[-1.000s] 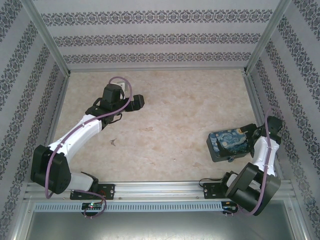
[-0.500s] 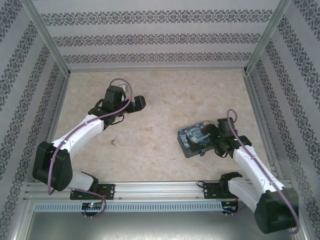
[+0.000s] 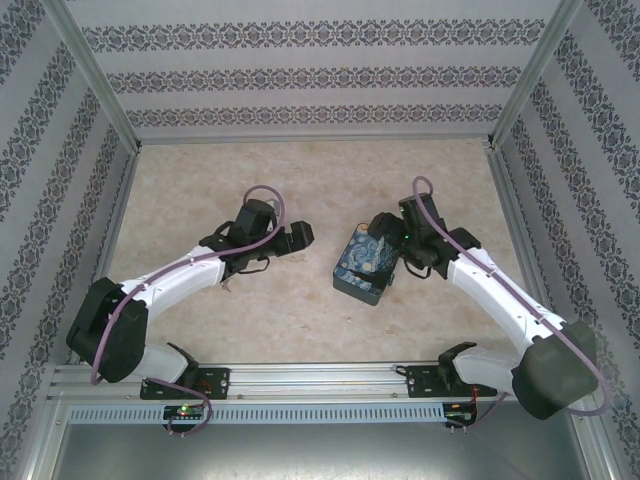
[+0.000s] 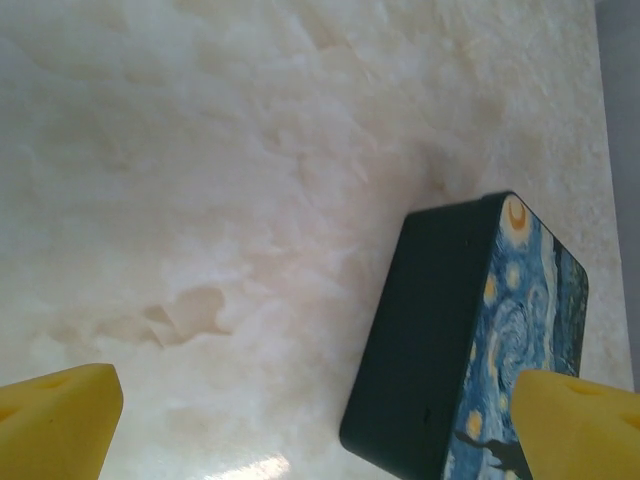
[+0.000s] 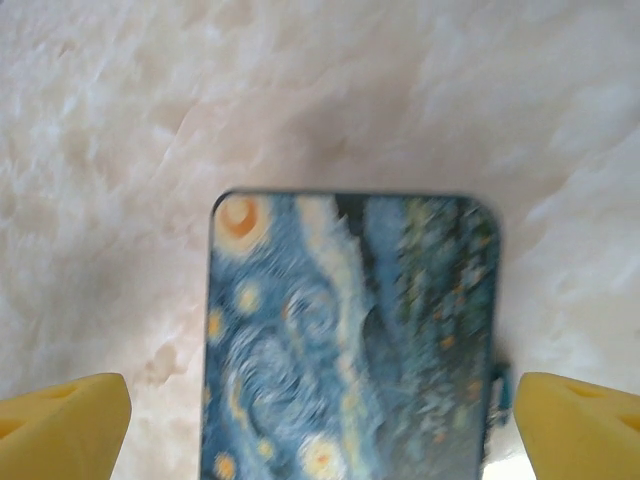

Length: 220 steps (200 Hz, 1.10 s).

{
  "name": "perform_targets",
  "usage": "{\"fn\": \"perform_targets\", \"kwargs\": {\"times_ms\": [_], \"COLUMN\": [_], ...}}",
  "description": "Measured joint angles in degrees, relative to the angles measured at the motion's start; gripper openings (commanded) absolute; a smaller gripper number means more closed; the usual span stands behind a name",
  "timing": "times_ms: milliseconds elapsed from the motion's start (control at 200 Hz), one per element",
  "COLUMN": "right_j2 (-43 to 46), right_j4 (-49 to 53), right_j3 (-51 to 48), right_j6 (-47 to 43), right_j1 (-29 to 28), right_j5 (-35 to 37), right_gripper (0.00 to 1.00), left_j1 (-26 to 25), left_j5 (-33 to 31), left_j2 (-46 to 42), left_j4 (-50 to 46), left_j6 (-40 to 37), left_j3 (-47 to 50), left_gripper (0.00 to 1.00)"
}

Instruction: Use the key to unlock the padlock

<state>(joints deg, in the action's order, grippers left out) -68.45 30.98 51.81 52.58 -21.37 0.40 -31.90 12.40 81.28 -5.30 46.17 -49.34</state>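
The starry-night box [image 3: 360, 264] lies at mid-table, tilted. My right gripper [image 3: 388, 250] stands open astride its printed lid [image 5: 350, 350], with a yellow fingertip [image 5: 60, 415] wide of each side and a gap on the left. A small teal-blue piece [image 5: 499, 388] juts from the box's right edge; it may be the padlock, but it is blurred. The key is out of view. My left gripper [image 3: 300, 238] is open and empty just left of the box, whose dark side [image 4: 430, 330] it faces; the gripper's midpoint [image 4: 318, 430] is over bare table.
The table [image 3: 320, 180] is pale marbled stone, fenced by patterned walls and metal posts [image 3: 510, 90]. A small brownish stain [image 4: 185, 310] marks the surface near the left gripper. Purple cables [image 3: 262, 192] loop over both arms. Open room lies behind the box.
The right arm has swept the box from the right edge to the table's middle. The left gripper has moved right and nearer, towards the box.
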Motion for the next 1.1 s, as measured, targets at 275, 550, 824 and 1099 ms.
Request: {"fn": "perform_targets", "kwargs": {"times_ms": [275,550,824,1099], "right_j2": [-9.7,-20.2,-23.8,-23.8], "right_j4": [-2.3,-7.8,-9.6,-12.2], "right_j3": [4.9,9.6,10.1,8.8], "right_j6": [-7.0,-10.2,-11.1,-12.0], "right_j1": [12.7,12.9,12.9,12.9], "right_j5": [-7.6,-14.4,-16.6,-18.5], "right_gripper": [0.98,0.98,0.98,0.98], "left_j1": [-9.6,-16.7,-18.4,-17.9], "left_j5": [-2.6,-3.1,-0.4,0.9], "left_j2": [-0.2,6.4,14.7,20.7], "left_j4": [4.5,9.7,15.4,20.4], "left_j6": [8.2,14.3,21.9,26.4], "left_j3": [1.6,-0.2,-3.0,-4.5], "left_gripper": [1.0,1.0,0.99,0.99]}}
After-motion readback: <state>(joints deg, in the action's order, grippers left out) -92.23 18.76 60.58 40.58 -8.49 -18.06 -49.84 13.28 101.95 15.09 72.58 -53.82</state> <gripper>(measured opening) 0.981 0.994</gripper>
